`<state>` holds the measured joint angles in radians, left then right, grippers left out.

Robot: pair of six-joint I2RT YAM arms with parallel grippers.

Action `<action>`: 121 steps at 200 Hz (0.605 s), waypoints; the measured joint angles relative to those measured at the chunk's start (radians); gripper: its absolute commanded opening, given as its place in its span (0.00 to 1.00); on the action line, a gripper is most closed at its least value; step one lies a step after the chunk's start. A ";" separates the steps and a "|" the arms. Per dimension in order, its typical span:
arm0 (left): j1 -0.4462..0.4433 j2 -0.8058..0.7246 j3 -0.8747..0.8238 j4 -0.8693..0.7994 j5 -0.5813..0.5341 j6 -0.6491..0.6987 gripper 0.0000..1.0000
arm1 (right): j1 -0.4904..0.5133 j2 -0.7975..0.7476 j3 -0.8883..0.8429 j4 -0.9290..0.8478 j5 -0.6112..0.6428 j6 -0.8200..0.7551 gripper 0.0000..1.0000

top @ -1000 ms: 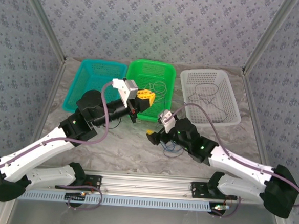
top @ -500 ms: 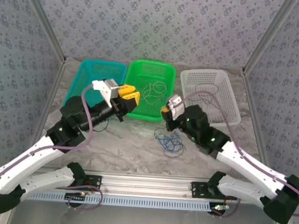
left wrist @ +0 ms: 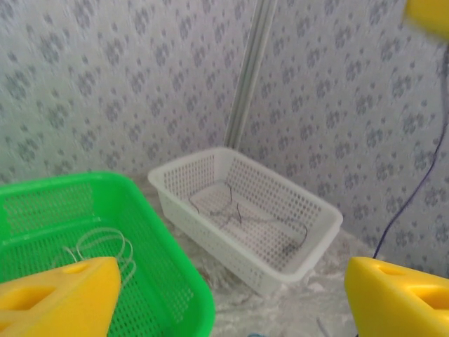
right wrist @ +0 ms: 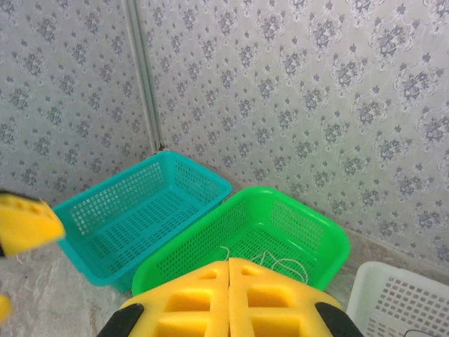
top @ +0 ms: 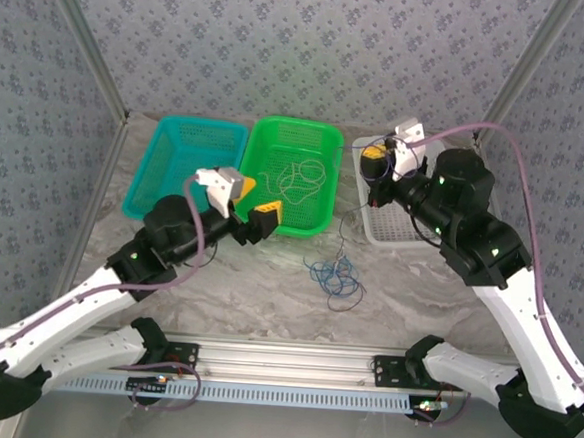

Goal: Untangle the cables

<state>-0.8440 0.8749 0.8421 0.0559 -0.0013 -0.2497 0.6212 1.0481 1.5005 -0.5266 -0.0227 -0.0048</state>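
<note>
Right hand [top: 374,170] rose beside white basket [top: 454,190] rim, clamping blue cable [top: 335,279]; left hand [top: 255,201] spread.

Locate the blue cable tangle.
Top view: the blue cable tangle lies on the table near the middle, just in front of the green basket, at its right corner, left of and nearer than the white basket.

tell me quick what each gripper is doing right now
left gripper: open, nothing between its fingers
right gripper: shut, apparently on a blue cable hanging from it
</note>
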 measured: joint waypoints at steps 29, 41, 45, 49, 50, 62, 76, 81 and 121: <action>-0.002 0.099 -0.062 0.047 0.061 -0.026 0.82 | -0.013 0.054 0.081 -0.061 -0.019 0.019 0.00; -0.014 0.144 -0.080 0.068 0.087 -0.029 0.81 | -0.025 0.063 0.090 -0.072 -0.030 0.036 0.01; -0.021 0.160 -0.082 0.072 0.095 -0.029 0.79 | -0.030 0.065 0.091 -0.075 -0.034 0.043 0.00; -0.028 0.178 -0.082 0.078 0.101 -0.029 0.78 | -0.035 0.066 0.092 -0.078 -0.039 0.049 0.00; -0.029 0.181 -0.082 0.079 0.103 -0.029 0.78 | -0.036 0.067 0.092 -0.078 -0.040 0.050 0.00; -0.052 0.232 -0.082 0.103 0.121 -0.028 0.76 | -0.047 0.068 0.095 -0.085 -0.048 0.069 0.00; -0.077 0.285 -0.081 0.116 0.134 -0.025 0.75 | -0.058 0.073 0.114 -0.096 -0.053 0.082 0.00; -0.085 0.304 -0.080 0.120 0.138 -0.024 0.75 | -0.061 0.076 0.126 -0.099 -0.053 0.085 0.00; -0.133 0.443 -0.065 0.177 0.202 -0.025 0.69 | -0.095 0.086 0.229 -0.122 -0.053 0.095 0.00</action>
<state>-0.9771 1.3174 0.7773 0.2329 0.2008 -0.2749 0.5259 1.1339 1.7294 -0.6483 -0.0757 0.0902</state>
